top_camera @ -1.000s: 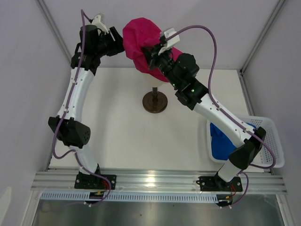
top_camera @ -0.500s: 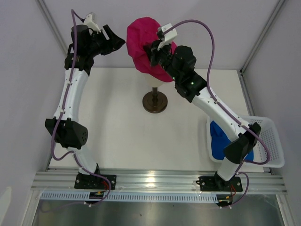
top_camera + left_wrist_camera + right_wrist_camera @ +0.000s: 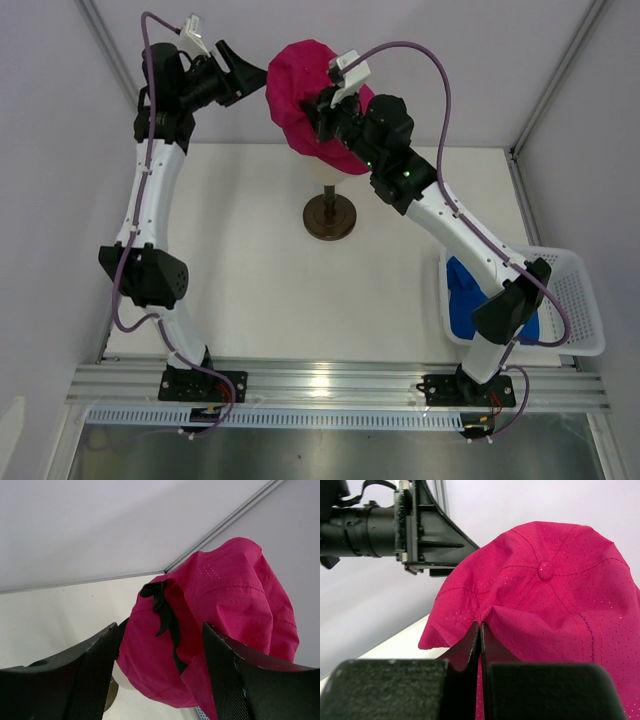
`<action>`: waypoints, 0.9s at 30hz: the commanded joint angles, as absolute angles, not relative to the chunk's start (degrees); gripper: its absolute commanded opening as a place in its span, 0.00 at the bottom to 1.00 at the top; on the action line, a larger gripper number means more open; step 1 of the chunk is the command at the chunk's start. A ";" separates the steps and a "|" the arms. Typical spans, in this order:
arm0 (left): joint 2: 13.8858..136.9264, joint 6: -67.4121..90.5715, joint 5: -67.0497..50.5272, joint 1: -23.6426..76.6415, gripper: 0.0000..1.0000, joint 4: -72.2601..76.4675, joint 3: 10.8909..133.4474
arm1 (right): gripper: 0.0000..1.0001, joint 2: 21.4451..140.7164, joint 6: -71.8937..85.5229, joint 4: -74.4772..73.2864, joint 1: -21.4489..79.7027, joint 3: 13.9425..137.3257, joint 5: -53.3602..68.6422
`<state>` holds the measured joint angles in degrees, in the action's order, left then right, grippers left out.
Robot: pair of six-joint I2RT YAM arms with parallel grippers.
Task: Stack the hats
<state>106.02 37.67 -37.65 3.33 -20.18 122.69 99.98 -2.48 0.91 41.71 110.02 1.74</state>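
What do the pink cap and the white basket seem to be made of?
The pink cap: thin matte fabric, likely synthetic; tiny perforations and stitched seams show, and it creases softly. The white basket: rigid mesh, probably plastic or coated wire; too small to tell.

White table [image 3: 250, 260], matte, inside a pale-walled enclosure; back wall [image 3: 470, 90] plain, with an aluminium corner post [image 3: 562, 72] at the right rear and another [image 3: 112, 62] at the left rear. Dark round stand [image 3: 329, 218] sits at centre-rear of the table, its thin post upright. Cream mannequin head [image 3: 121, 677] is on top, only a sliver visible in the left wrist view. White mesh basket [image 3: 582, 292] is at the table's right edge, well apart from the stand and overhanging the edge a bit. Aluminium rail [image 3: 330, 383] runs along the near edge, with a slotted white cable duct [image 3: 330, 418] just in front of it and a grey metal sheet [image 3: 330, 455] below that.
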 commanded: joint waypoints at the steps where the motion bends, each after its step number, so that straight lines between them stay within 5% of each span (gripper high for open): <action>1: 108.71 39.73 -40.60 3.69 0.70 -19.42 126.91 | 0.00 100.72 -3.87 1.50 41.48 113.46 3.51; 22: 111.80 41.13 -44.39 7.64 0.58 -16.08 128.93 | 0.00 100.28 -1.32 0.18 37.53 112.68 8.17; 25: 112.67 39.38 -43.25 8.09 0.47 -18.71 130.43 | 0.00 100.11 -0.97 0.18 37.27 112.41 8.09; 27: 112.24 38.15 -40.80 8.17 0.30 -20.65 130.34 | 0.00 99.76 -0.97 0.18 37.09 112.06 8.00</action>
<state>112.49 40.07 -42.37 7.66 -18.83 127.37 100.73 -1.54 -0.64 37.54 111.46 7.46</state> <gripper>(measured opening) 0.355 0.007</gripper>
